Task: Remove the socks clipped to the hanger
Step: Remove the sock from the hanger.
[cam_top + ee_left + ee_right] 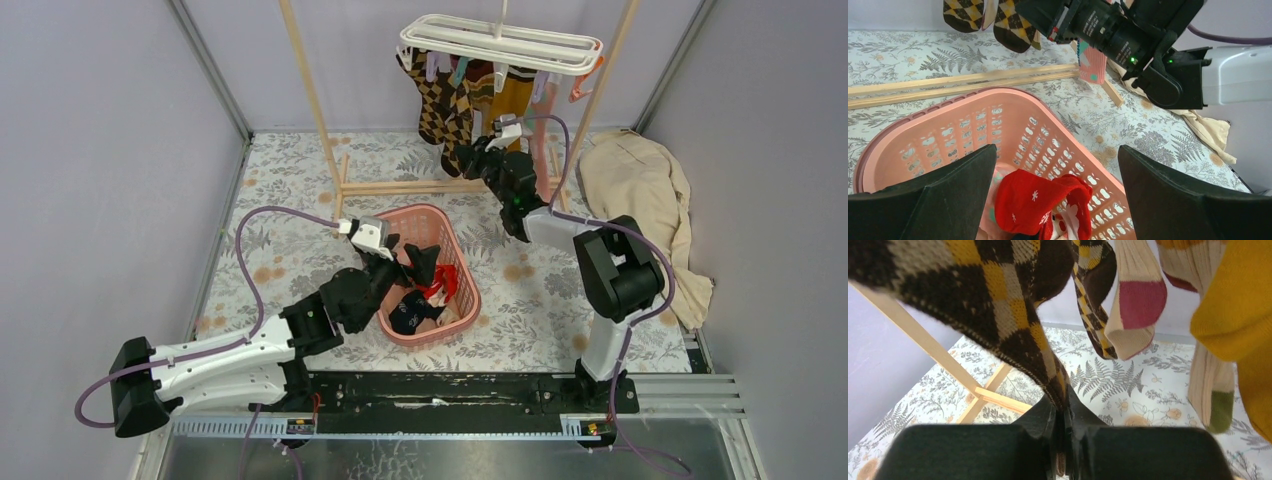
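Two grippers show different states. On the left, the left gripper hangs over the pink basket with its fingers spread wide and nothing between them. The basket sits near the middle of the fern-patterned table. Inside it lie a red sock with white stars and a dark sock. Farther back and to the right, the white hanger hangs between the uprights of the wooden rack. Socks dangle from its clips, among them a cream sock with a pink toe and a mustard sock. The right gripper is pinched tight on the toe of an argyle sock that hangs from the hanger's left end. At the far right a beige cloth lies crumpled on the table.
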Tool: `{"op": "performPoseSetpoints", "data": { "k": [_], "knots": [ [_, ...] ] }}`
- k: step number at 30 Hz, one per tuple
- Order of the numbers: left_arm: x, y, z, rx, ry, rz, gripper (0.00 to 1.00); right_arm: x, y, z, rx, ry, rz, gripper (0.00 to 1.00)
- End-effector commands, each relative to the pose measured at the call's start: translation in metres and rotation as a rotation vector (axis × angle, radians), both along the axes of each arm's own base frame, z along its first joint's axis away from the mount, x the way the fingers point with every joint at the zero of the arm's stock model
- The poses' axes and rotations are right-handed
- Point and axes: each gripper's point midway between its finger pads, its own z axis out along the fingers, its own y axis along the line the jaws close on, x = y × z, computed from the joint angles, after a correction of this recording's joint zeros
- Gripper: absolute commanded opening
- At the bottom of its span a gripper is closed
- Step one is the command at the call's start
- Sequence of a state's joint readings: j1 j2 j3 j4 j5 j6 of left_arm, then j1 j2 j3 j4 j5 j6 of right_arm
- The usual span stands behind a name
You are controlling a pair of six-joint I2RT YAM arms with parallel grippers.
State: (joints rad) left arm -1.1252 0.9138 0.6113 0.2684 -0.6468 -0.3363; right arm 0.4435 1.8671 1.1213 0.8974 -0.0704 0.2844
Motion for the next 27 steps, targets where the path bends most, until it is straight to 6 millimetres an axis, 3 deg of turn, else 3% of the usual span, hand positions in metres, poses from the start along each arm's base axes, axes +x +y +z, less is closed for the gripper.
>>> {"op": "performPoseSetpoints", "data": {
  "k": [1, 7, 11, 16, 21, 27],
  "knots": [
    [0.005, 0.002, 0.030, -0.031, -0.047, 0.033, 0.99, -0.020, -0.006, 0.038, 0.057, -0.095, 0.003, 0.05],
    [0.010, -0.007, 0.060, -0.022, -0.090, 0.025, 0.99, -0.055, -0.023, 0.045, 0.063, -0.105, 0.001, 0.05],
    [0.019, -0.010, 0.073, 0.002, -0.118, 0.039, 0.99, -0.083, -0.023, 0.064, 0.084, -0.120, 0.072, 0.05],
    [0.032, -0.011, 0.070, -0.008, -0.125, 0.022, 0.99, -0.121, -0.016, 0.093, 0.128, -0.120, 0.197, 0.05],
    [0.049, -0.004, 0.055, -0.037, -0.122, 0.011, 0.99, -0.161, -0.008, 0.122, 0.211, -0.086, 0.339, 0.05],
    [0.061, -0.002, 0.048, -0.112, -0.154, -0.062, 0.99, -0.192, -0.003, 0.139, 0.301, -0.010, 0.451, 0.05]
  ]
}}
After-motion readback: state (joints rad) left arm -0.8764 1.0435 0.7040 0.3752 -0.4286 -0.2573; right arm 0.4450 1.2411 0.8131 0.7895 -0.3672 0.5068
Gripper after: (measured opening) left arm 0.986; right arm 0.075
